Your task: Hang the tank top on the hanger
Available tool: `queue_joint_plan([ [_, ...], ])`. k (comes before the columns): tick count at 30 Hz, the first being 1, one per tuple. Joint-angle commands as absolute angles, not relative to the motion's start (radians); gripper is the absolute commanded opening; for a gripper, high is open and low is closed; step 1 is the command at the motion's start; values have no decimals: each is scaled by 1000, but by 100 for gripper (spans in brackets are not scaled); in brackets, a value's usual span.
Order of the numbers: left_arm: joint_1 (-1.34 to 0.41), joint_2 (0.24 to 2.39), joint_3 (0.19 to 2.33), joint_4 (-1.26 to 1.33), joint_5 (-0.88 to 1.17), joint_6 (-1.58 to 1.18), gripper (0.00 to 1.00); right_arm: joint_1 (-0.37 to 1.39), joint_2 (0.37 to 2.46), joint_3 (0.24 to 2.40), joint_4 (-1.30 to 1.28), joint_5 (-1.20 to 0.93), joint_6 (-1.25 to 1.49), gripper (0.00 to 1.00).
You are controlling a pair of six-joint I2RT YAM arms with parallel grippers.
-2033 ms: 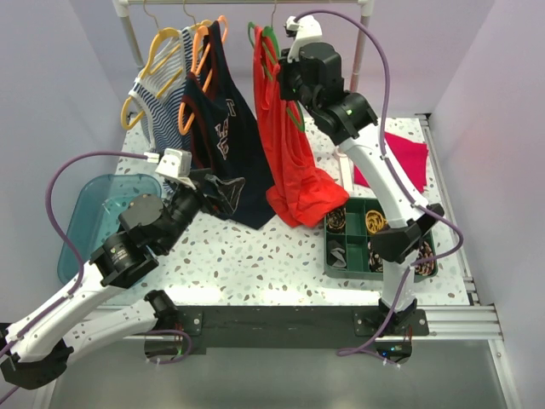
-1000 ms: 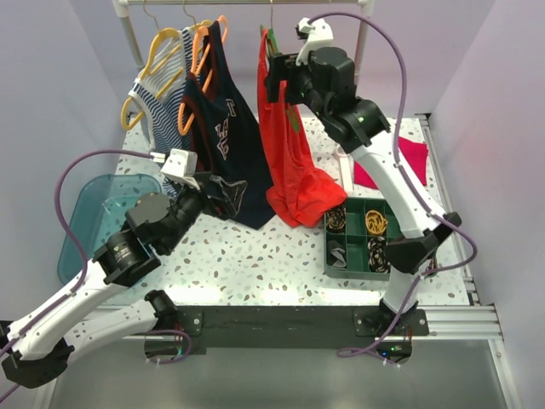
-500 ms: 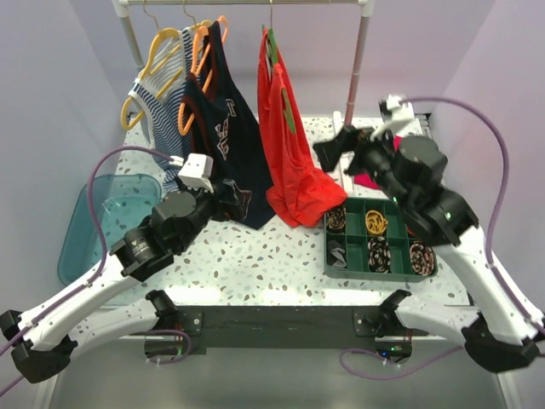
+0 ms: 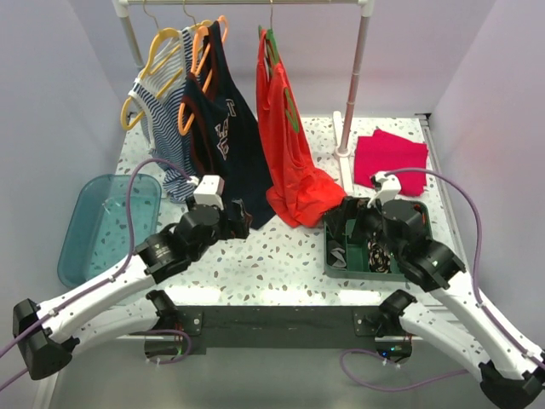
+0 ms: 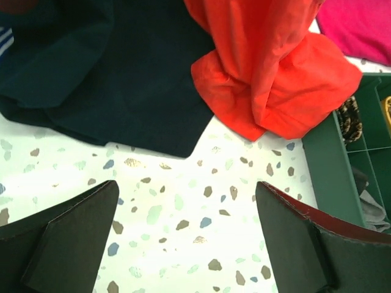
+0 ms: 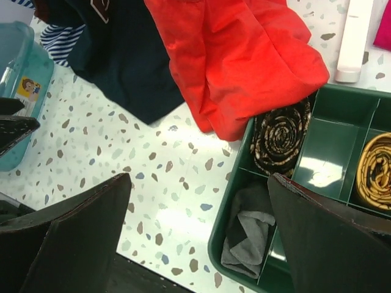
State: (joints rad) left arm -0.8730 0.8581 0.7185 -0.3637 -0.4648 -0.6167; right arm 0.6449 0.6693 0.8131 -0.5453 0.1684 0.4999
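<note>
Though the tank top (image 4: pixel 288 158) hides most of the hanger (image 4: pixel 271 44), the top view shows green slivers at its neck. It hangs from the rail (image 4: pixel 247 2), long axis vertical, with its hem bunched on the table (image 4: pixel 272 256). The left wrist view catches that crumpled hem, cut off above, beyond the left gripper (image 5: pixel 183 238), which is spread and empty. In the right wrist view the hem touches the tray (image 6: pixel 321 146), and the right gripper (image 6: pixel 198 238) gapes, holding nothing.

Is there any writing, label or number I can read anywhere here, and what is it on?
Navy tank top: pale block lettering, creased and partly hidden; no whole word readable.
Teal bin: small picture sticker; any words too small to read.
No other writing shows.
</note>
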Motion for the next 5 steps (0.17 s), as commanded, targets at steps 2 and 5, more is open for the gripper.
queue_joint_plan([
  [2, -873, 848, 680, -322, -485, -675, 100, 641, 655, 788, -517, 195, 520, 99],
  [5, -871, 850, 686, -316, -485, -666, 100, 641, 657, 784, -518, 215, 515, 99],
])
